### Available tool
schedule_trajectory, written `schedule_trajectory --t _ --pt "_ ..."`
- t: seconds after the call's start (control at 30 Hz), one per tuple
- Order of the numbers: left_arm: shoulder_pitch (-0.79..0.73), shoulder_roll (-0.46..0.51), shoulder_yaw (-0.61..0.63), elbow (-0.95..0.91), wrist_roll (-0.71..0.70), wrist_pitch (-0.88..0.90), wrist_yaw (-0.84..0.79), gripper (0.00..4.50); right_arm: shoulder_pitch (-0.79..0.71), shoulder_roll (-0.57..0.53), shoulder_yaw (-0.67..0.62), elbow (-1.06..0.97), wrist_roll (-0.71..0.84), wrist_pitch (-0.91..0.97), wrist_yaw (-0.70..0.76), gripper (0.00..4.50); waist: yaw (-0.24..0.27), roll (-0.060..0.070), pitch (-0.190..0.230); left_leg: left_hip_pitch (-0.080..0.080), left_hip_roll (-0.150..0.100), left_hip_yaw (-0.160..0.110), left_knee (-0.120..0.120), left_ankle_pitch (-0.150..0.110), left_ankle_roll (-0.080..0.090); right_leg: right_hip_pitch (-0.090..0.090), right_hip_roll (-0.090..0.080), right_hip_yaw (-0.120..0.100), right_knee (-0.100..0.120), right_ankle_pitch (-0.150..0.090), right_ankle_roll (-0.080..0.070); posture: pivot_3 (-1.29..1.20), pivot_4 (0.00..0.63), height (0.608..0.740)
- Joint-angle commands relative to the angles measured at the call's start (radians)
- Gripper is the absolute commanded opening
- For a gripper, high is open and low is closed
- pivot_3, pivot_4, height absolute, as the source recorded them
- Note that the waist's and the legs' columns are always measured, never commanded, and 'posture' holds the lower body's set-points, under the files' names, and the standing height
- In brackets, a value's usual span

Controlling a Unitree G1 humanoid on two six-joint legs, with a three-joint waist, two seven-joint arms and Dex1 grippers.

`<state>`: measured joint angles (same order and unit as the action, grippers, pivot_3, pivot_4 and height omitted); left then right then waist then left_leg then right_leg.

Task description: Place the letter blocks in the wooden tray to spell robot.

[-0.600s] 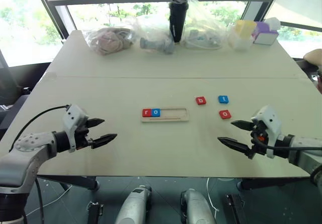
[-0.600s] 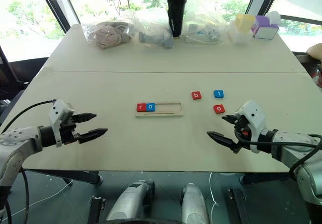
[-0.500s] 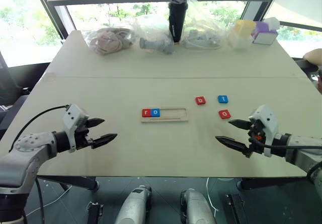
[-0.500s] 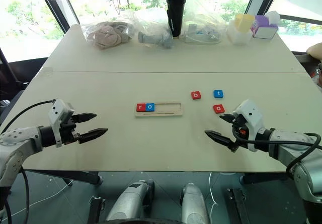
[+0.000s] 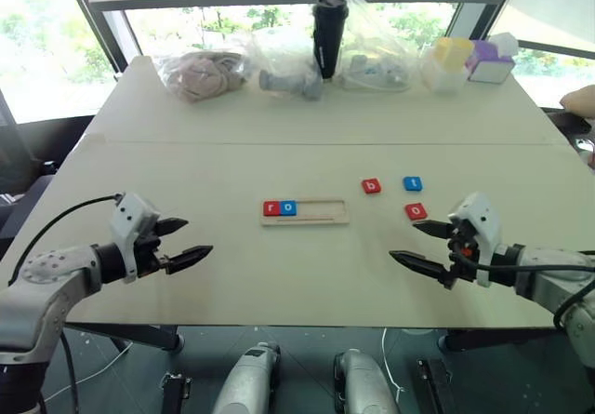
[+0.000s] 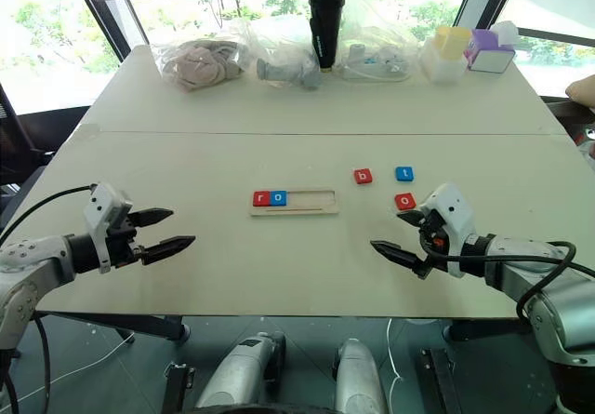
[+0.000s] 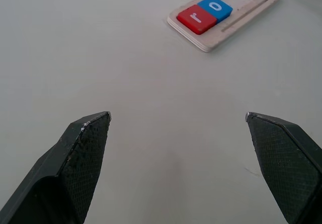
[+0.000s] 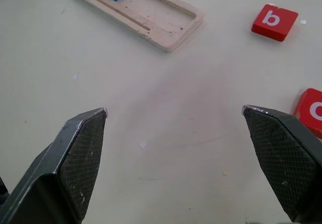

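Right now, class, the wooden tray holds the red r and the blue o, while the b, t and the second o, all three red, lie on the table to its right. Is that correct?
Not quite. The loose t is blue, not red, as the left eye view shows. The b and second o are red, lying right of the wooden tray, which holds the red r and blue o.

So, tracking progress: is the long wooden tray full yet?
No. The long light-wood tray holds only the red r tile and blue o tile.
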<state>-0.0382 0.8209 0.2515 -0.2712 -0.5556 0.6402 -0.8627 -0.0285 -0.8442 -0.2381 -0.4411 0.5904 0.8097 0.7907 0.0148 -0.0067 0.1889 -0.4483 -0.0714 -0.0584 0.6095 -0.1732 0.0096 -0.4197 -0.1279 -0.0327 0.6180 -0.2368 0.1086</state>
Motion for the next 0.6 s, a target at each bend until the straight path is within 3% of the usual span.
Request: schedule_trajectory --t 0.03,0.13,0.3,0.6 --pt "-0.051 0.021 0.029 0.026 0.004 -0.031 -0.015 4.50 -0.042 -0.013 0.007 0.011 -0.008 -0.024 0.011 4.46 -0.001 0.000 0.000 0.000 0.000 0.000 0.001 0.000 0.000 0.000 0.000 0.000 0.000 0.000 0.000 0.00 0.150 0.740" --pt "-0.113 0.062 -0.005 0.086 0.027 -0.067 -0.087 4.50 -0.108 -0.019 0.008 0.000 0.027 0.012 0.011 4.46 -0.002 0.000 0.000 0.000 0.000 0.000 0.001 0.000 0.000 0.000 0.001 0.000 0.001 0.001 -0.001 0.00 0.150 0.740" --pt "-0.319 0.083 -0.173 0.254 0.118 -0.163 -0.241 4.50 -0.143 0.009 0.044 -0.106 0.031 0.059 -0.065 4.46 0.004 0.000 0.000 0.001 0.001 0.000 0.001 0.000 0.000 0.000 0.001 0.000 0.001 0.001 -0.001 0.00 0.150 0.740" --pt "-0.726 -0.132 -0.441 0.743 0.331 -0.443 -0.434 4.50 -0.156 0.097 0.032 -0.289 0.145 0.179 -0.217 4.46 0.022 -0.001 0.000 -0.001 0.000 0.001 0.003 0.002 0.003 0.000 0.004 0.000 0.001 0.004 0.003 0.00 0.150 0.740"
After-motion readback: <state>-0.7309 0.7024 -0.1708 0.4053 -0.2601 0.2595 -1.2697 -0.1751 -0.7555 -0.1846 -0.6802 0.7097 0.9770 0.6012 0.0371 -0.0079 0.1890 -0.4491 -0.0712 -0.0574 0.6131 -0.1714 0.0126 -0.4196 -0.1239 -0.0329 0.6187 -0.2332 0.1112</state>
